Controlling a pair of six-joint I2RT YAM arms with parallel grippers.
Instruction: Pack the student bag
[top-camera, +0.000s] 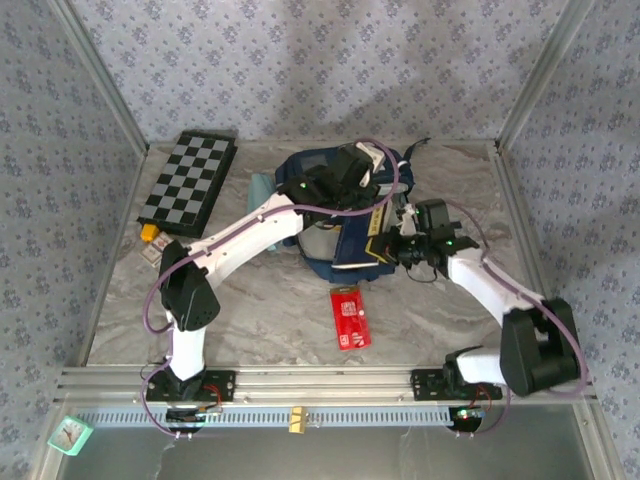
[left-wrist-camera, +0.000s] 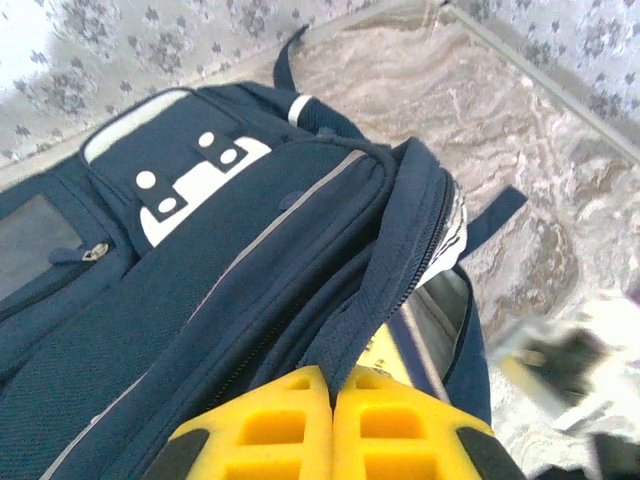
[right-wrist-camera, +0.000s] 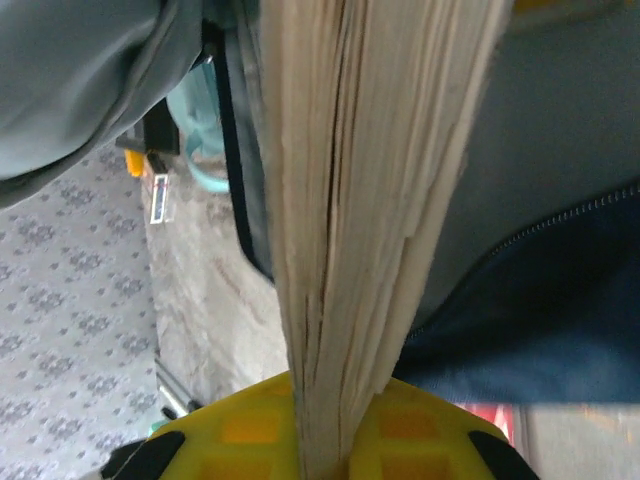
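Student bag (left-wrist-camera: 200, 300) is held open by the left tool (left-wrist-camera: 332, 385) pinching its zip edge, so the book (right-wrist-camera: 370, 180) squeezed in the right tool (right-wrist-camera: 322, 405) can fit in.

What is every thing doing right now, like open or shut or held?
Navy-blue fabric backpack: unzipped, mouth held open.
Left gripper: shut on the backpack's zipper edge.
Thick paper book: held edge-on at the backpack's mouth.
Right gripper: shut on the book.
Flat red packet: lying loose on the table.
Black-and-white chessboard: flat, untouched.
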